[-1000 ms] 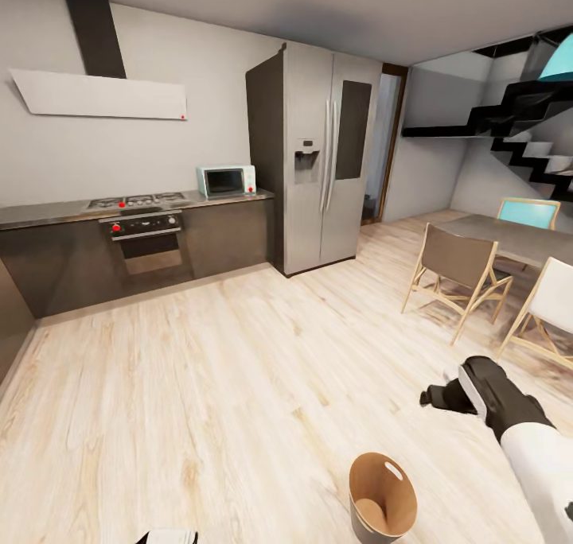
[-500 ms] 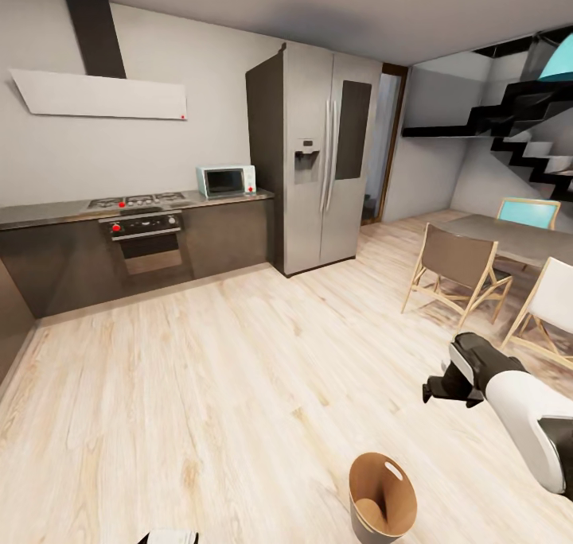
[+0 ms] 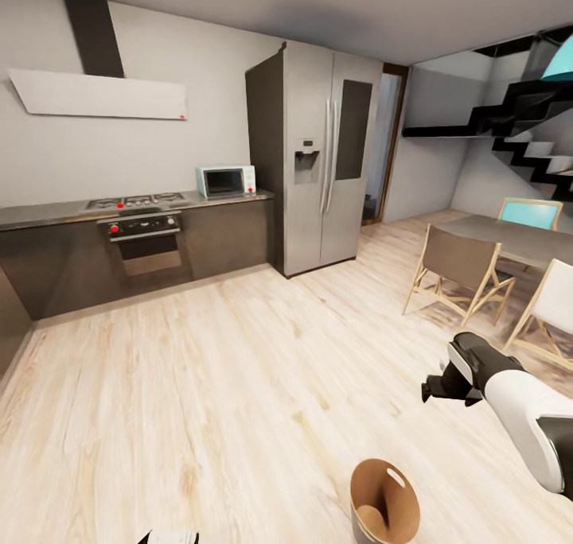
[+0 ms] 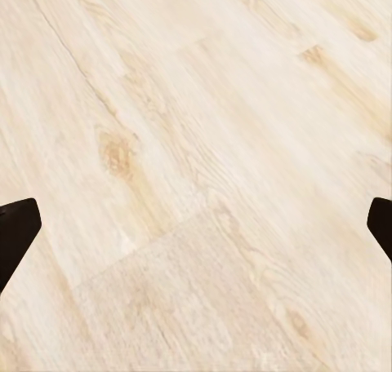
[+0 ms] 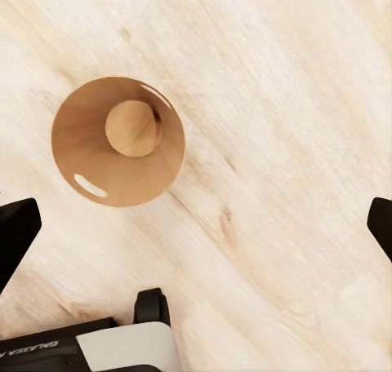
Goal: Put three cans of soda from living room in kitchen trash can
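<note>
The tash can (image 3: 376, 487) stands upright on the wood floor at the head view's bottom edge, its orange-brown inner wall showing. In the right wrist view I look straight down into the tash can (image 5: 82, 143), and I see no can inside. My right gripper (image 3: 436, 390) hangs above the floor just right of the bin. It is open (image 5: 196, 229) with nothing between its fingers (image 5: 16, 233). My left gripper (image 4: 196, 229) is open over bare floorboards. The cans of soda are out of view.
This is the kitchen: a dark counter with oven (image 3: 147, 246) and microwave (image 3: 226, 180) along the back wall, and a tall grey fridge (image 3: 322, 158) beside it. A dining table (image 3: 517, 238) with chairs (image 3: 458, 277) stands at the right, and stairs (image 3: 533, 142) rise behind it.
A second ago my right forearm lay lower and flatter; it has since risen and drawn back toward me, then held. The whole view has drifted slightly, so the bin sits lower in frame.
</note>
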Controlling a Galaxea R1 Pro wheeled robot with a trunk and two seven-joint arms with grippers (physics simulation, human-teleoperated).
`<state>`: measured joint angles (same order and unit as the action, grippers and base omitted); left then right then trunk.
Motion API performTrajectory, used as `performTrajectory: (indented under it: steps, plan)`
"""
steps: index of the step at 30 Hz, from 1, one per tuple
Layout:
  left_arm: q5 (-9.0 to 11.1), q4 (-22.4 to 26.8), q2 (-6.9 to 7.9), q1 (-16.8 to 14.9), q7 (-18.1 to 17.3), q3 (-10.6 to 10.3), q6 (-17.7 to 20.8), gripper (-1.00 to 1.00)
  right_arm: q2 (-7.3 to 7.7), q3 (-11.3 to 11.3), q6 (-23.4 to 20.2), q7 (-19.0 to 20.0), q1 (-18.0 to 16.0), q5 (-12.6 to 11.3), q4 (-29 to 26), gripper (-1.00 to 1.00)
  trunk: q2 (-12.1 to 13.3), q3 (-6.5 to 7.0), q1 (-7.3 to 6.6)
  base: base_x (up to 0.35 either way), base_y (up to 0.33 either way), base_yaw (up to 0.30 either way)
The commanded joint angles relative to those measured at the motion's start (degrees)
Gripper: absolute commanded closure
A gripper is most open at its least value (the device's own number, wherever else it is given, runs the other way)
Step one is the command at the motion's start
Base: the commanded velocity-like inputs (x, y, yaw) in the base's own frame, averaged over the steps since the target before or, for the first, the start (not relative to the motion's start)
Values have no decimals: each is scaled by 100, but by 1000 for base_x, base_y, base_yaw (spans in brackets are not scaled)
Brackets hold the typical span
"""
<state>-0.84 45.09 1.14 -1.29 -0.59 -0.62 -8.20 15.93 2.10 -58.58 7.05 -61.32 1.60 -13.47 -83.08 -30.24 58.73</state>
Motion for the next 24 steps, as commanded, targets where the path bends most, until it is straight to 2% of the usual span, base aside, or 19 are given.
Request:
performTrajectory:
  steps: [1, 8, 21, 24]
  plan:
    - [-1, 0, 0, -1, 1, 0, 2, -100, -2, 0, 3, 0, 1, 2, 1, -100, 0, 0, 0, 250, 0, 0]
    - [11, 0, -7, -2, 6, -5, -4, -100, 6, -11, 21, -2, 6, 14, 4, -100, 0, 0, 0, 204, 0, 0]
    - [14, 0, -25, -2, 11, 8, 9, -100, 3, 6, 27, -2, 22, 23, 3, -100, 0, 0, 0, 22, 0, 0]
    - [2, 0, -26, -2, 7, 9, 13, -100, -1, 17, 28, -2, 23, 24, 3, -100, -120, -54, 66, 1, 0, 0]
